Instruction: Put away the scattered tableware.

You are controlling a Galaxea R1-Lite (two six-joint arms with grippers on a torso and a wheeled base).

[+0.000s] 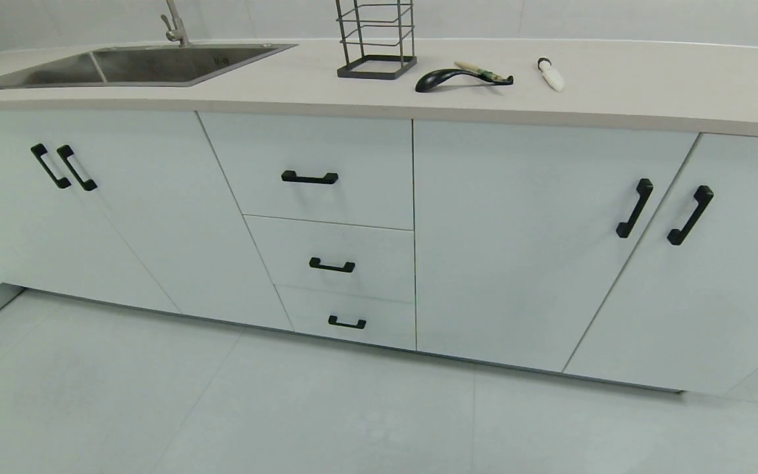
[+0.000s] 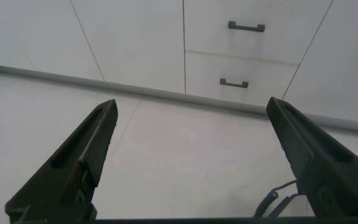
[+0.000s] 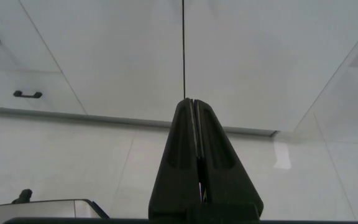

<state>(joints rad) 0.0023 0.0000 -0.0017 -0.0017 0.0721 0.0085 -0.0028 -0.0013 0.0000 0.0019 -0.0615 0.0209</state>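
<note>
The tableware lies on the worktop [image 1: 649,85], all of it on the right side of the wire rack [image 1: 376,39], and both arms sit lower down, facing the cupboard fronts below the rack. We judge that the coming move turns on this: the pieces are up and forward from either gripper, so an arm must rise to the worktop's level before anything can be picked up.

The left gripper [image 2: 191,106] is spread wide with nothing between its fingers, pointing at the floor and the drawers [image 2: 246,27] beneath the rack. The right gripper [image 3: 193,102] is pressed closed and empty, pointing at a door seam. As the pieces lie to the rack's right, we judge the right arm the nearer one, though it would have to open first.

Closest to the rack is a black spoon [image 1: 448,78], its long axis roughly along the worktop's front edge, its glossy bowl toward the rack and its curved handle pointing away. Touching or crossing its handle end is a slim wood-coloured utensil [image 1: 481,71] with a darker tip. Farther from the rack, apart from both, lies a short white piece [image 1: 551,74] with a dark end, running nearly front to back.
</note>
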